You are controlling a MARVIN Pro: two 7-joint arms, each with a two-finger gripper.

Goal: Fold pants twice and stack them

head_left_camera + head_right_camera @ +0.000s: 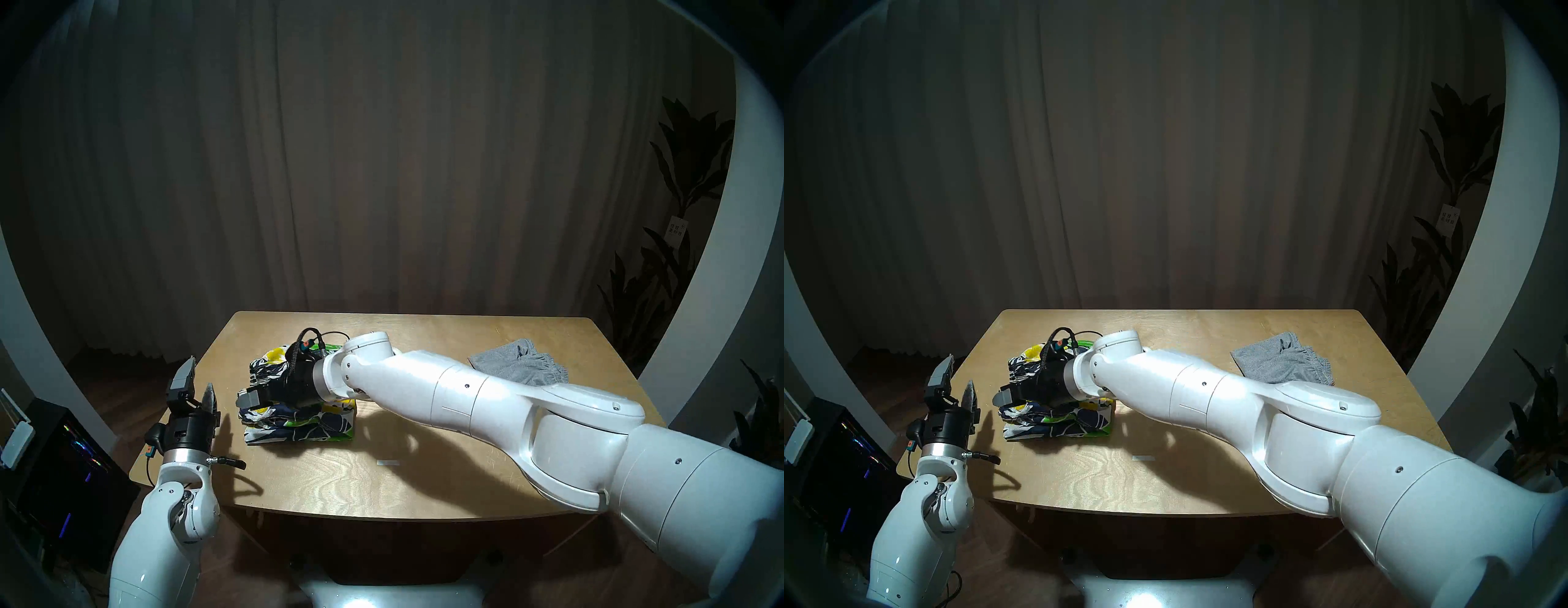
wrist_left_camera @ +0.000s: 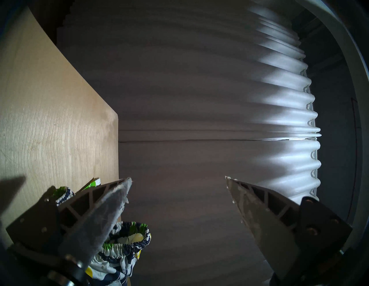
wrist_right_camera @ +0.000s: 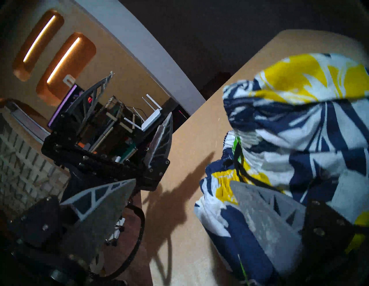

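The navy floral shorts (image 1: pixel 297 424) lie folded in a thick bundle on the left half of the wooden table (image 1: pixel 382 479). My right arm reaches across over the bundle. Its gripper (image 1: pixel 250 399) stands open at the bundle's left edge, with nothing between the fingers. In the right wrist view one finger (image 3: pixel 259 209) lies against the floral shorts (image 3: pixel 299 129). My left gripper (image 1: pixel 197 382) points forward at the table's left edge, open and empty, a short way left of the bundle. The grey shorts (image 1: pixel 517 367) lie loose at the back right.
A small white strip (image 1: pixel 388 463) lies on the table in front of the bundle. A dark computer case (image 1: pixel 63 458) stands on the floor to the left. Tall plants (image 1: pixel 679 170) stand at the right, and a curtain hangs behind the table.
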